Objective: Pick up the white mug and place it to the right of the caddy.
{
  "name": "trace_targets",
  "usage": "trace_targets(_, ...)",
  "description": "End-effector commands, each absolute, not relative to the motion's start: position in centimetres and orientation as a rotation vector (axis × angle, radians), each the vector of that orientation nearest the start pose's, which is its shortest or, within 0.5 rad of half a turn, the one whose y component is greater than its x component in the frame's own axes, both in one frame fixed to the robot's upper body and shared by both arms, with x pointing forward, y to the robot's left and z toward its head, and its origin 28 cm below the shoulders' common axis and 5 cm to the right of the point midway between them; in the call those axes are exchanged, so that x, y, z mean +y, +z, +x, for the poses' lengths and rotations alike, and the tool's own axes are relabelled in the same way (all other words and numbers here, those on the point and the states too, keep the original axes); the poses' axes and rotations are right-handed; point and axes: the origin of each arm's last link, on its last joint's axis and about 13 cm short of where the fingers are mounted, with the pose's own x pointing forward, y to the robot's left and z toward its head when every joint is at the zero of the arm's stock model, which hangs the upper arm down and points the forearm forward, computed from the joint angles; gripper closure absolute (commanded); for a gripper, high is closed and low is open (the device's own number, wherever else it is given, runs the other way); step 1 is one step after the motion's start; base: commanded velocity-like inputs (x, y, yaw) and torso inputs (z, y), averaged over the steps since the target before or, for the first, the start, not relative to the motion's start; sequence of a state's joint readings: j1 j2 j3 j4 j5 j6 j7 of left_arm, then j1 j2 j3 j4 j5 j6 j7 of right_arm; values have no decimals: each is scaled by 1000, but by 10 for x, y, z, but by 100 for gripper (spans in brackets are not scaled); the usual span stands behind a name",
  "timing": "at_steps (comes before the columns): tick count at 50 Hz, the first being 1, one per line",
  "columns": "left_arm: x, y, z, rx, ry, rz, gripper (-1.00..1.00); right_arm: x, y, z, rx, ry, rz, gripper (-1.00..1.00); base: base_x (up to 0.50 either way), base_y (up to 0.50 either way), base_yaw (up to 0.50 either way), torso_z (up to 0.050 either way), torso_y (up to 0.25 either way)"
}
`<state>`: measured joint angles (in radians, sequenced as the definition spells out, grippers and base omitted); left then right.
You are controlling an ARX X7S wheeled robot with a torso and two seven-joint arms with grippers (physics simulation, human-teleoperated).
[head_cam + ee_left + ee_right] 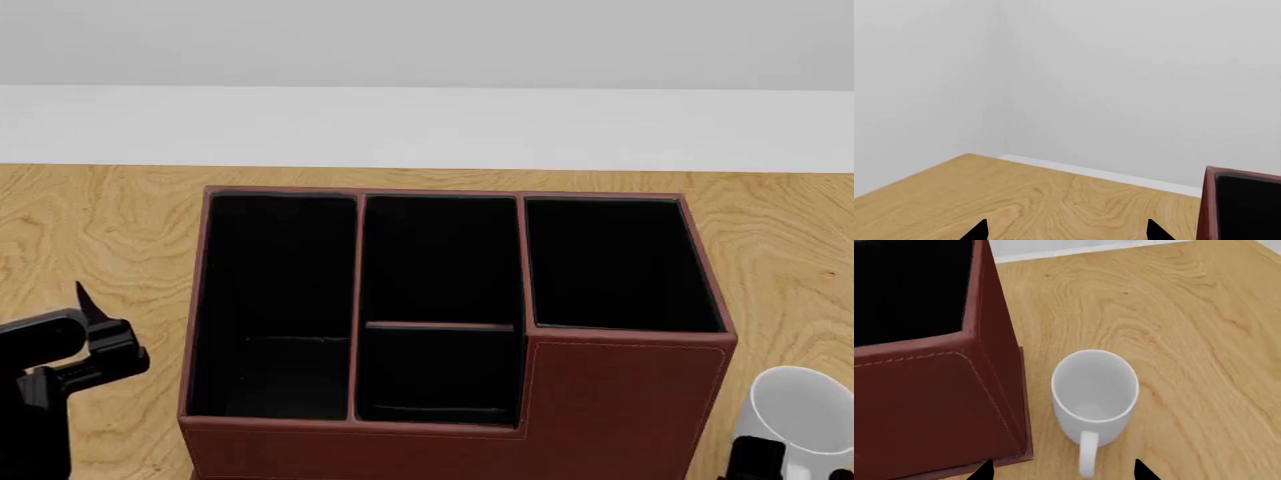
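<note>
Right gripper [1064, 471]: fingertips spread apart, holding nothing. The white mug [1095, 395] stands upright on the table [1201, 340] just ahead of them, handle toward the gripper, seemingly untouched. The caddy [934, 390] sits just beside the mug. Left gripper [1067, 232]: fingertips apart, empty.

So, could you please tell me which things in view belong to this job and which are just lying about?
Belong to the job:
- white mug, upright just right of the caddy
- caddy
- right gripper, open behind the mug's handle

Just lying about:
- nothing loose; only the wooden table and the idle left gripper
</note>
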<state>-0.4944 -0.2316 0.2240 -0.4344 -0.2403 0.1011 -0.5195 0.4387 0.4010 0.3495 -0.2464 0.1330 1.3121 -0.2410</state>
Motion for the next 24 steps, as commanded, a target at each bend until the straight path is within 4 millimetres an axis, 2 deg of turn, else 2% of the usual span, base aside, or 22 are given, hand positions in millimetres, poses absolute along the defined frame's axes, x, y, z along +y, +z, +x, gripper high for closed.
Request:
trace_targets(1,244,48,325,-135,407,22,-100,-237,139,229,450,-174,75,-100,0,0,0,0,0)
trace_targets(14,242,49,320,-135,400,22,-100,-228,142,217,385,-179,76,-100,0,0,0,0,0)
trace_targets(24,240,54,317,-140,395,16,-100,-219,145,216,336,-162,67,-100,0,0,0,0,0)
